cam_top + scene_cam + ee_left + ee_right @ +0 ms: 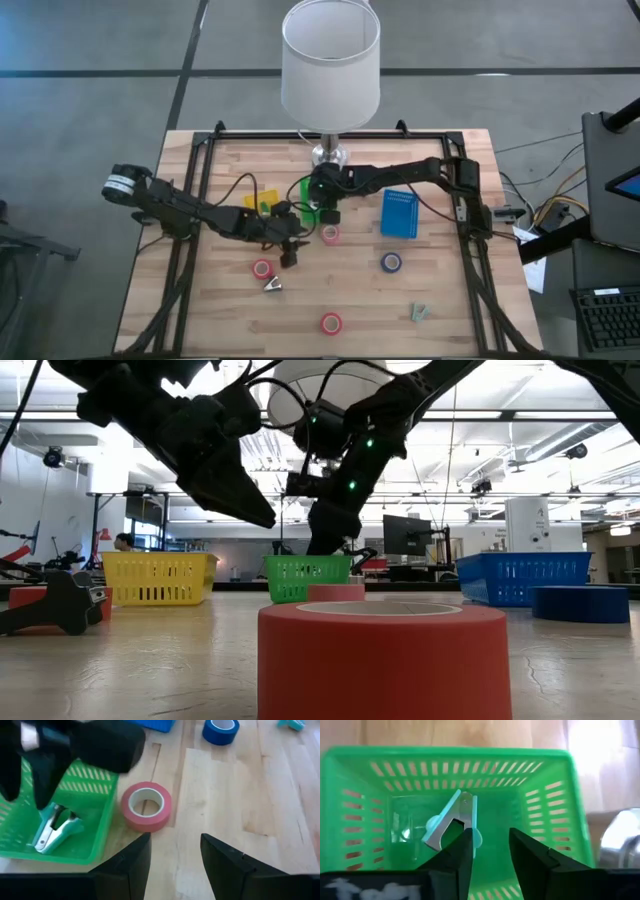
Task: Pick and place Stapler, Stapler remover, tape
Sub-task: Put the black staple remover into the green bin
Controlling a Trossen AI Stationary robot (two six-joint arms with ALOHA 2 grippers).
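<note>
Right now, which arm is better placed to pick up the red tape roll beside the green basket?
The left. Its open gripper already faces the red tape roll, with bare table between them. The right gripper is open over the green basket, above the stapler remover lying inside it.

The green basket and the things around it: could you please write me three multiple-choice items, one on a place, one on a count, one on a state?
1. Where does the teal staple remover lie?
A. In the green basket
B. In the blue basket
C. On the bare table

2. How many red tape rolls are on the table in the high view?
A. One
B. Three
C. Five

3. How is the right gripper?
A. Shut on a tape roll
B. Open and empty above the green basket
C. Resting on the table

Key: 1 A, both wrist views show it on the basket's floor. 2 B, rolls at and. 3 B, its fingers stand apart with nothing between them.
</note>
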